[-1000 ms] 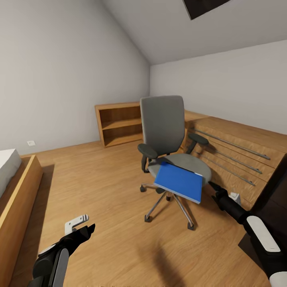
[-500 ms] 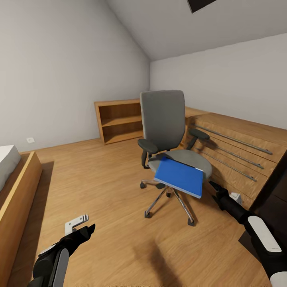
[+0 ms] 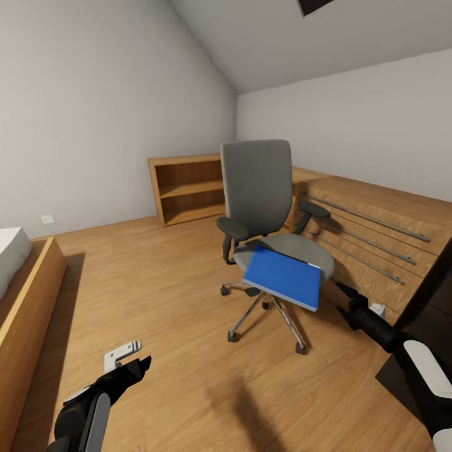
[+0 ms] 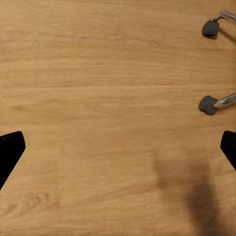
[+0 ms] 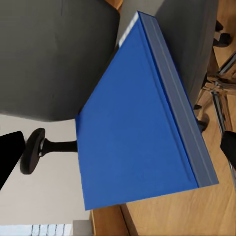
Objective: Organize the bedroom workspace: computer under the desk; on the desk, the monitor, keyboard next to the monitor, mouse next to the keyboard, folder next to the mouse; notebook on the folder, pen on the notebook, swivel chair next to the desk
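Shift since the earlier frames: the head camera has tilted slightly, so the room sits higher in view; the chair and folder keep their places relative to each other, and the right arm has stretched a little further towards the seat.

Right gripper [image 3: 339,290]: black jaws, spread wide in the right wrist view, nothing between them. Tips sit near the folder's nearest corner, not touching.

Flat bright blue rectangular folder [image 3: 282,277]: lies tilted on the front of the seat, its lower corner overhanging the seat edge towards the right gripper. Long axis runs across the seat front, roughly crosswise to the right arm's reach. In the right wrist view the folder [image 5: 142,123] lies straight ahead of the jaws, its grey spine along one long side.

Grey upholstered swivel chair with black armrests and chrome star base [image 3: 255,188]: stands on the wooden floor, beside a light wooden dresser [image 3: 376,232].

Left gripper [image 3: 125,361]: jaws parted, empty, over bare floor, well apart from the chair.

Judgement: right arm is the nearer; approach is forward onto the overhanging corner.
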